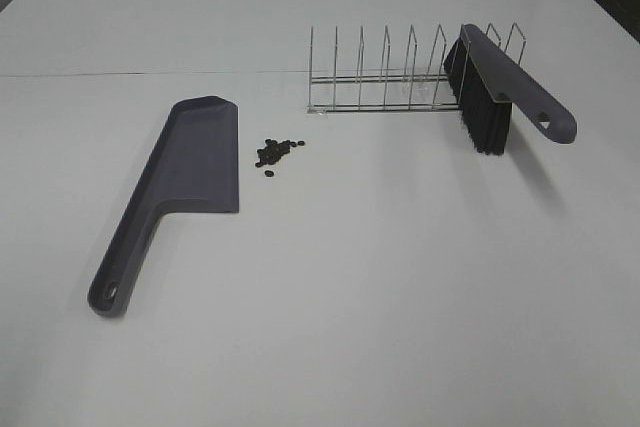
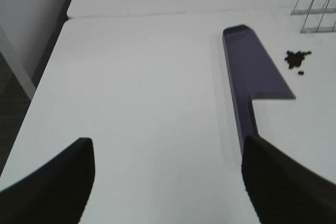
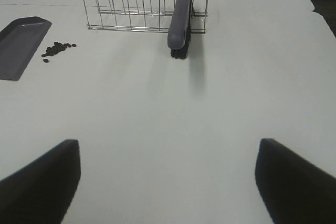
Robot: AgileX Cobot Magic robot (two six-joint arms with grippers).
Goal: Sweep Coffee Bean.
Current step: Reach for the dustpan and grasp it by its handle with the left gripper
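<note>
A small heap of dark coffee beans (image 1: pixel 277 153) lies on the white table (image 1: pixel 380 277), just right of the grey-purple dustpan (image 1: pixel 185 177), which lies flat with its handle toward the front. The beans also show in the left wrist view (image 2: pixel 296 57) and the right wrist view (image 3: pixel 56 49). The dustpan also shows in both wrist views (image 2: pixel 252 74) (image 3: pixel 21 45). The grey-purple brush (image 1: pixel 500 87) with black bristles stands in the right end of a wire rack (image 1: pixel 400 72); it also shows in the right wrist view (image 3: pixel 179 17). My left gripper (image 2: pixel 168 182) and right gripper (image 3: pixel 168 182) are open and empty, well short of these things.
The wire rack (image 3: pixel 142 6) stands behind the beans. A seam (image 1: pixel 150 74) runs across the table at the back. The table's left edge (image 2: pixel 31 103) shows in the left wrist view.
</note>
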